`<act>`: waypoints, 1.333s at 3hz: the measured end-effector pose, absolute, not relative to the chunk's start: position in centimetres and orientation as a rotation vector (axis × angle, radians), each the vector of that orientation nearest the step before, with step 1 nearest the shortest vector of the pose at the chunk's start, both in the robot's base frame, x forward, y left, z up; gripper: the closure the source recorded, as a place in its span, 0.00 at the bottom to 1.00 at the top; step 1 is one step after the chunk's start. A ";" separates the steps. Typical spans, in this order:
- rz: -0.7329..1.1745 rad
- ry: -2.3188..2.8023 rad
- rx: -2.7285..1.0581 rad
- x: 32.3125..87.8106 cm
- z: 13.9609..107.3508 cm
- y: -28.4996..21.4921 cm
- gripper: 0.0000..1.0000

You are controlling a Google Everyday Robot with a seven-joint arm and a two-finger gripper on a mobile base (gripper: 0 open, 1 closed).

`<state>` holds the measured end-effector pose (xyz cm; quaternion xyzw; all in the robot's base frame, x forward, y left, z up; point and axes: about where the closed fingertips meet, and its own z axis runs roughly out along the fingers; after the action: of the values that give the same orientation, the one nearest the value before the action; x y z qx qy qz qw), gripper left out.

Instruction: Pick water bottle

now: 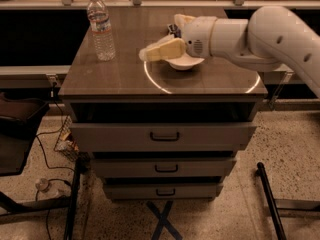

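Note:
The water bottle point(101, 27) is clear and ribbed, with a white cap and a white-and-red label. It stands upright at the back left of the dark cabinet top point(120, 74). My gripper point(159, 37) hangs over the middle of the top, to the right of the bottle and apart from it. Its cream fingers point(162, 49) are spread and hold nothing; the near one points left toward the bottle. A white bowl point(184, 63) sits just under and behind the gripper.
A small dark packet point(172, 29) lies behind the bowl. My white arm point(270, 34) comes in from the right. Below the top are several drawers with handles point(165, 136). A black stand point(267, 194) is at the right, and cables and a basket point(65, 139) at the left.

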<state>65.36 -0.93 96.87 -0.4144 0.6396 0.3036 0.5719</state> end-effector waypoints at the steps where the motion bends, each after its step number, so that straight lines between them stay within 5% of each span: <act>1: 0.759 1.479 -0.977 68.2 95.9 2.1 0.00; 4: 0.829 1.435 -1.007 75.8 95.7 10.4 0.00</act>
<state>75.83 10.45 95.72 -0.4282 0.6103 0.3527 0.5654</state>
